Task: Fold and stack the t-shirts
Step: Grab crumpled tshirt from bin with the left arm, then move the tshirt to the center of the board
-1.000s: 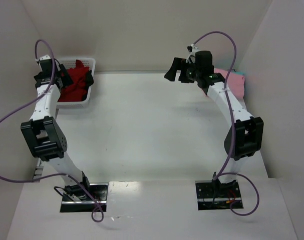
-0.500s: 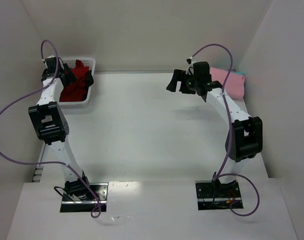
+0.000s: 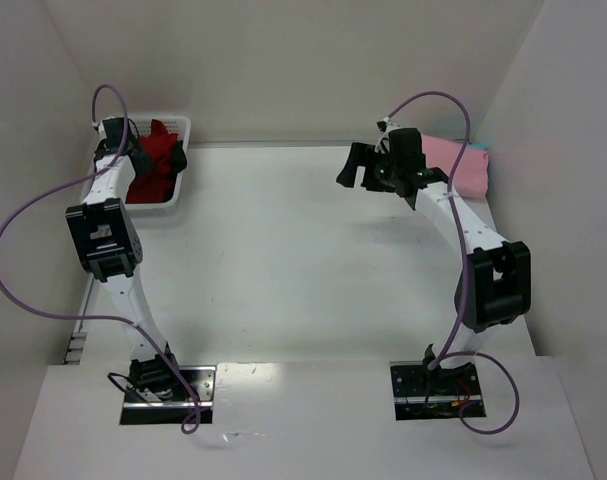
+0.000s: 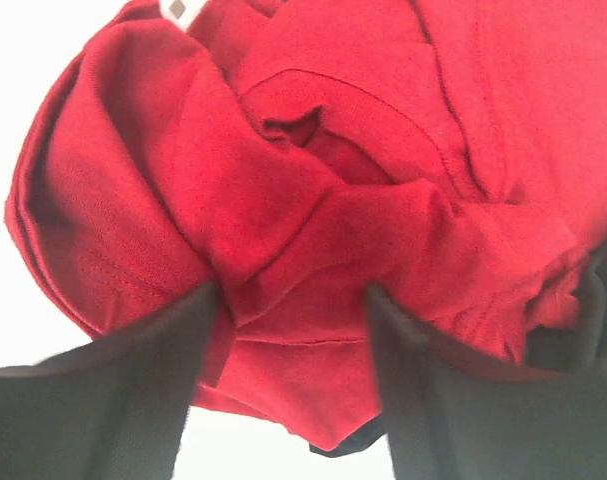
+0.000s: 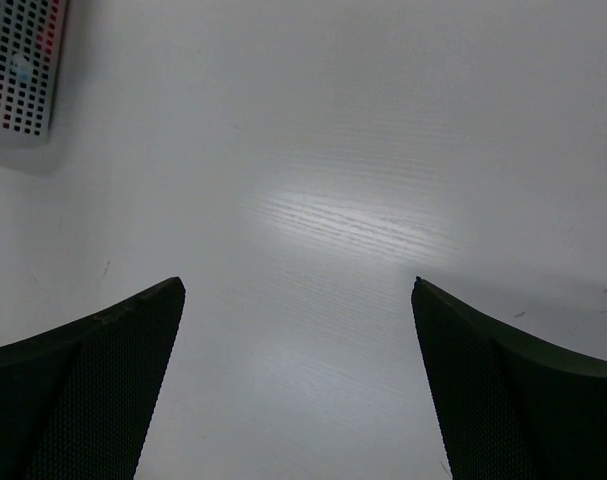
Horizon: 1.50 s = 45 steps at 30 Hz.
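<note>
Progress is slight: light pink t-shirt (image 3: 461, 165) lies folded at the tabletop's (image 3: 283, 250) far right, dark red t-shirt (image 4: 313, 150) sits crumpled in the basket (image 3: 148, 209), left claw (image 4: 291, 295) straddling a fold, grip unclear; right claw (image 5: 295, 285) gapes wide, empty.

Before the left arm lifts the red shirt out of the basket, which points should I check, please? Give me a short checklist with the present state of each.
1. Left gripper placed on the dark red t-shirt inside the basket: ok, its fingers straddle a raised fold.
2. Fold clamped firmly: cannot tell.
3. Only one garment caught: cannot tell; something dark shows under the red edge.
4. Right gripper open and empty: ok, it hangs above the table.
5. Folded pink t-shirt out of the way: ok, at the far right edge.
</note>
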Each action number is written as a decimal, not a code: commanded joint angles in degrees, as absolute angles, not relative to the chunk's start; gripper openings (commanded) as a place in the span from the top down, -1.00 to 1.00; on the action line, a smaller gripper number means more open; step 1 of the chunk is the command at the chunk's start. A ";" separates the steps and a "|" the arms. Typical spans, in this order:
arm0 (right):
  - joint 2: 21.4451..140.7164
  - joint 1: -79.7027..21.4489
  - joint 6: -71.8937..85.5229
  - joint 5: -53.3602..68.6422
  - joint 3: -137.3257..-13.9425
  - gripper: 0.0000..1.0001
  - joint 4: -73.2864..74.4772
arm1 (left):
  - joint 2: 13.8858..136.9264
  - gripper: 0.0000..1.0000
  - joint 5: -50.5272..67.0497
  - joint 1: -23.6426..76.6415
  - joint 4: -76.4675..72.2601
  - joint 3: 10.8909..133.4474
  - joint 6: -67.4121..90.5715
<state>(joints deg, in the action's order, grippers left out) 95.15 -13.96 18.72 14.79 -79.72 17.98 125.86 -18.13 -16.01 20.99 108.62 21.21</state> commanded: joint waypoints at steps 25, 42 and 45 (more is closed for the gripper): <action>75.94 -13.89 23.12 10.28 -71.54 -1.00 15.02 | 101.08 1.00 -9.94 -5.28 28.82 122.77 21.53; 65.57 -13.89 22.76 20.30 -64.17 -1.00 0.35 | 75.06 1.00 12.90 11.95 27.07 126.90 30.67; 64.96 -13.89 22.76 20.30 -64.16 -1.00 -0.18 | 73.92 1.00 20.64 11.95 25.85 128.32 33.47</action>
<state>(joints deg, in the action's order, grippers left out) 66.96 -13.96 22.46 18.48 -65.08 6.07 74.87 8.10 11.94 33.26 125.99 28.14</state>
